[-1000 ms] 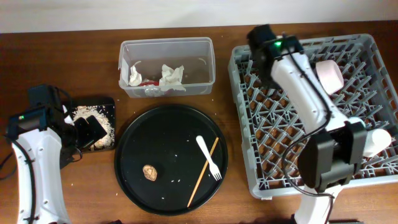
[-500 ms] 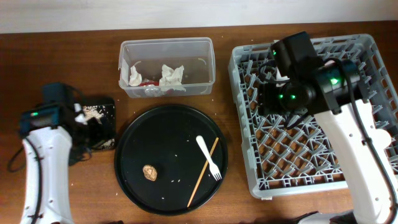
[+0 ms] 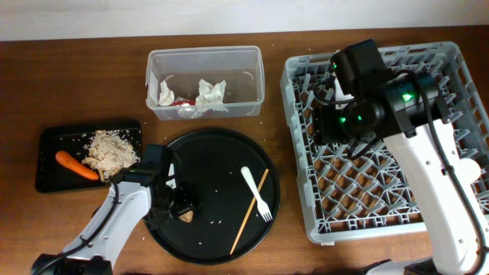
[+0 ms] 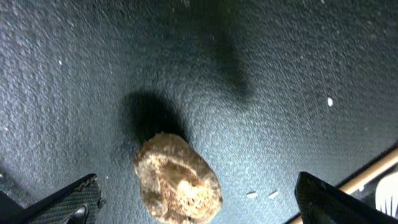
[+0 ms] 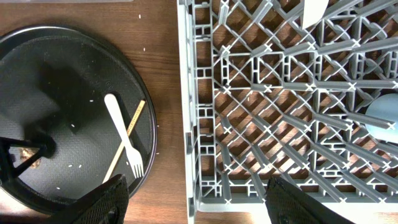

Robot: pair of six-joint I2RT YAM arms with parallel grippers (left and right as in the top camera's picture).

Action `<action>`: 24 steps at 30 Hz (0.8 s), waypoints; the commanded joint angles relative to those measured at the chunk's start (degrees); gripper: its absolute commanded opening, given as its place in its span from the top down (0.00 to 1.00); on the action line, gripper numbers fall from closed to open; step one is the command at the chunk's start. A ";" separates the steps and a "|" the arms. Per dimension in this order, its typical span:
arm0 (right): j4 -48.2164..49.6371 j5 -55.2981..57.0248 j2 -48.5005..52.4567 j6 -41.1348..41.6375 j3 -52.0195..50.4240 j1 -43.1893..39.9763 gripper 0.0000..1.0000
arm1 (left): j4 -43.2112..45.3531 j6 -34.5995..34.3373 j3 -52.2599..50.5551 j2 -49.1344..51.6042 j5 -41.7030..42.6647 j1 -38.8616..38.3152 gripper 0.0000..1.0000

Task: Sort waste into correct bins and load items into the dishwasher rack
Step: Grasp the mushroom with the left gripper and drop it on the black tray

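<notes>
My left gripper [image 4: 199, 204] is down over the large round black tray [image 3: 218, 153] with its fingers spread wide; the brown food scrap [image 4: 178, 179] sits between them, nearer the left finger than the right, and I see no contact with either; nothing is pinched yet. My right gripper [image 5: 198, 202] is spread too and carries nothing, hovering above the left edge of the dishwasher rack [image 5: 261, 118].

The shallow black tray [image 3: 47, 137] to the left already holds the carrot [image 3: 76, 164] and the rice [image 3: 111, 151]; the tissues [image 3: 211, 92] and the red wrapper [image 3: 181, 101] lie in the clear tub [image 3: 205, 51]; the fork [image 3: 256, 192] and chopstick [image 3: 249, 211] lie crossed on the round tray, right of the scrap.

My worries: the scrap looks lumpy and dry, so I judge a hard squeeze could crumble it and scatter bits over the tray; it is off-centre, so the nearer finger may reach it first and push it sideways rather than grip it; if the fingertips ride too low they could drag on the textured tray and shift it; the chopstick end shows close behind the right finger in the wrist view, and a sloppy close might nudge it; a weak pinch could drop the scrap onto the wood on the way to the shallow tray.
</notes>
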 commanded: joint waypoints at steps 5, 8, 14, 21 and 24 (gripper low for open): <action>-0.20 -0.52 0.09 -0.59 -0.26 0.04 0.26 | 0.79 -0.98 -0.37 5.86 -1.42 -0.26 0.31; -0.24 -0.52 0.09 -0.59 -0.26 0.04 0.26 | 0.74 -0.94 -0.26 5.84 -1.38 -0.26 0.67; -0.22 -0.52 0.09 -0.59 -0.26 0.04 0.25 | -5.27 3.15 10.45 5.84 -2.62 1.09 0.78; -0.26 -0.55 0.09 -0.59 -0.26 0.04 0.25 | -3.21 4.59 24.72 6.16 -10.12 23.54 0.78; -0.26 -0.55 0.09 -0.57 -0.26 0.04 0.25 | 0.87 4.63 24.68 8.00 -13.09 31.85 0.78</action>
